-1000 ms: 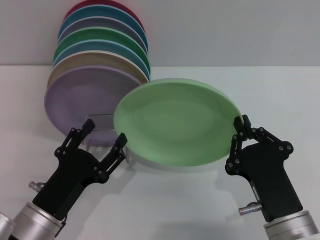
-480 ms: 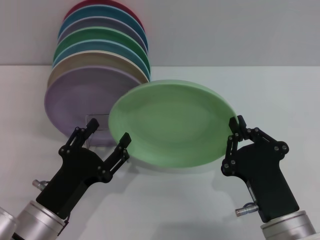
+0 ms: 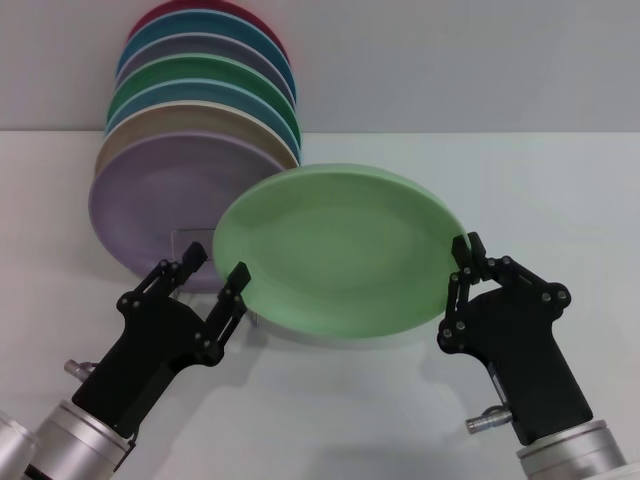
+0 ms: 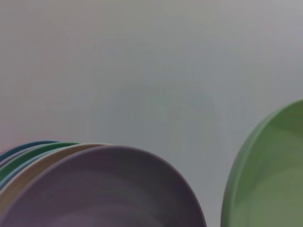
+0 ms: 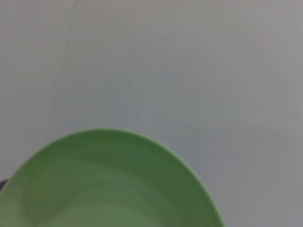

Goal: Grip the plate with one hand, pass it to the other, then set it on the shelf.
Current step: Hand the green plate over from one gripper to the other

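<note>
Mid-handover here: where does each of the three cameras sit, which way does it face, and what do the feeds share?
Head: on the head, looking down-forward; shows left gripper, right gripper holding the plate, the lavender plate.
Left wrist: faces the wall past the lavender plate and the plate's rim; no fingers show.
Right wrist: looks over the plate; no fingers show.
All share the plate.

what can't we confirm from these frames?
- Shelf, head view: base partly hidden behind the left gripper and the plate.
- Left gripper contact with the plate rim: unclear in the head view; its wrist view shows no fingers.
- Right gripper, wrist view: fingers out of frame, only the plate shows.
</note>
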Robot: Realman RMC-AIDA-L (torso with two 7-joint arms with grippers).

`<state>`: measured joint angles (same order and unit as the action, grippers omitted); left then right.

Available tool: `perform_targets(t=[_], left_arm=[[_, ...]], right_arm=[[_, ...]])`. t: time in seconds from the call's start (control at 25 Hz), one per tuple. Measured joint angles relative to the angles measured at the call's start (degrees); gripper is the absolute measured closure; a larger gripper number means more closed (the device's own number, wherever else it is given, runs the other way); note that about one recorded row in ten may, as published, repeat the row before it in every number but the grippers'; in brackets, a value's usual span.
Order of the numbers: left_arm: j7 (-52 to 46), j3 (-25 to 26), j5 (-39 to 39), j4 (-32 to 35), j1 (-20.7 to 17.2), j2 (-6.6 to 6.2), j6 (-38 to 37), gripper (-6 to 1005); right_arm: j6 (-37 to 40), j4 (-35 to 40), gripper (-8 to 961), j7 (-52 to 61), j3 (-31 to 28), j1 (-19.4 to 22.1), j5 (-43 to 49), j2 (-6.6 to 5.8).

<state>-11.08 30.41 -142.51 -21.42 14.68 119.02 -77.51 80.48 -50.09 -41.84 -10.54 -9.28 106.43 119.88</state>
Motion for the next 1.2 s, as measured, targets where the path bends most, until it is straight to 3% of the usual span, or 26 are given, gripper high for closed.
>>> perform_targets(t=[0.16, 0.52, 0.92, 1.12, 1.2], left_arm=[[0.0, 0.22, 0.08, -0.05, 0.02, -0.02, 0.0, 497], [0.0, 0.34, 0.13, 0.06, 0.5, -0.02, 0.03, 689], [0.0, 0.26, -0.1, 0.33, 1.02, -0.02, 0.5, 744], [0.0, 0.2, -0.17, 0.2, 1.04, -0.02, 0.52, 857], [0.0, 0.18, -0.18, 0.18, 1.09, -0.02, 0.52, 859]], right_arm=[[-0.07, 0.0, 937, 0.0, 0.0, -0.07, 0.0, 0.0], [-0.08, 0.08, 936, 0.0, 0.0, -0.21, 0.0, 0.0], [-0.08, 0.08, 932, 0.0, 0.0, -0.43, 0.0, 0.0], [-0.55, 0.08, 930, 0.0, -0.2, -0.54, 0.01, 0.0], [-0.62, 0.09, 929, 0.0, -0.24, -0.57, 0.01, 0.0]])
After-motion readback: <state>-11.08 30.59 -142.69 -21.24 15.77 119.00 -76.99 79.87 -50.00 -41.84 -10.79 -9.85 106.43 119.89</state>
